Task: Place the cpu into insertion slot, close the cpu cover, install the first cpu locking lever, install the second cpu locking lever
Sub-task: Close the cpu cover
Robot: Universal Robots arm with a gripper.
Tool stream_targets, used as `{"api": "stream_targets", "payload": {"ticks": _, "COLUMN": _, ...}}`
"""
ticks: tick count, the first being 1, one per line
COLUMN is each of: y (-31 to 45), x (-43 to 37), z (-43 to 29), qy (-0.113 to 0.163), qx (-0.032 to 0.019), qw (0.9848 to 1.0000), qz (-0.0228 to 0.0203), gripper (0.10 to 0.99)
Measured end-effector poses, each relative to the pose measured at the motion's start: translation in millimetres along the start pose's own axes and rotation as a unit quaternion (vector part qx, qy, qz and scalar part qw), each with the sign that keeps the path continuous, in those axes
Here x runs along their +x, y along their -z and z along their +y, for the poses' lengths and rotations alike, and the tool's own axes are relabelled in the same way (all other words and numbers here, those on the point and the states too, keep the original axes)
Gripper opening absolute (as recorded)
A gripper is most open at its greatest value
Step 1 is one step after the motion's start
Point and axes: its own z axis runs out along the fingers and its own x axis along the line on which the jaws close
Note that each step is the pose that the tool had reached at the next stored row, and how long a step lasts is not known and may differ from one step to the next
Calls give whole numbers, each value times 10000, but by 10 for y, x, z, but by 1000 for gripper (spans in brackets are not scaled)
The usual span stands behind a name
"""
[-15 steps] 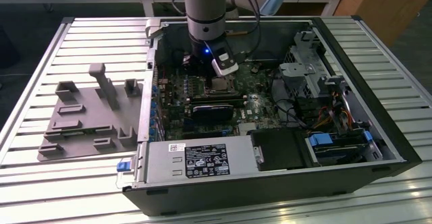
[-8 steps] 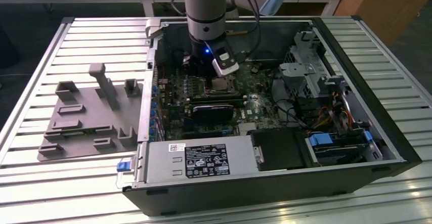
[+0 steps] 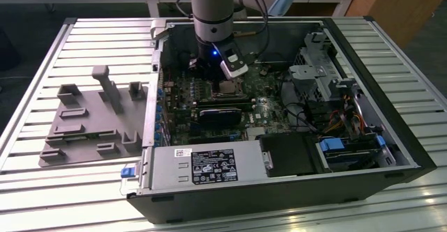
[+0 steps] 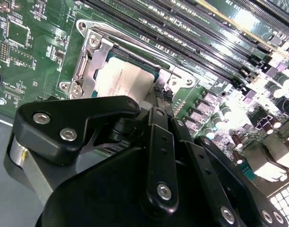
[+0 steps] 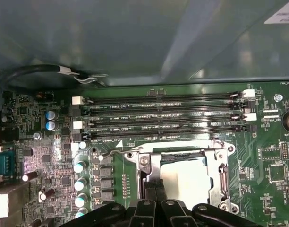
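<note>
My pincer (image 5: 155,187) comes closest in both wrist views, its black links folded so the fingertips stand narrow, pressed together with nothing I can see between them. They sit at the edge of the insertion slot (image 5: 228,204), touching the cpu cover (image 5: 215,163) or just above it; I cannot tell which. The cpu (image 5: 184,178) lies flat in the slot, its grey top showing through the cover's window, so I judge narrow tips suit pushing, not carrying.

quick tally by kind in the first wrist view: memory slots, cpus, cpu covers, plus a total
memory slots: 4
cpu: 1
cpu cover: 1
total: 6
</note>
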Motion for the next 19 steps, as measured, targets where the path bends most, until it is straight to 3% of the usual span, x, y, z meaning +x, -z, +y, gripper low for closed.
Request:
{"api": "stream_targets", "payload": {"ticks": 12, "y": -29, "x": 2, "z": 18, "qy": 8, "qx": 12, "qw": 10000, "qz": -1, "gripper": 102}}
{"api": "stream_targets", "payload": {"ticks": 19, "y": -31, "x": -53, "z": 22, "qy": 10, "qx": 22, "qw": 10000, "qz": 0, "gripper": 102}}
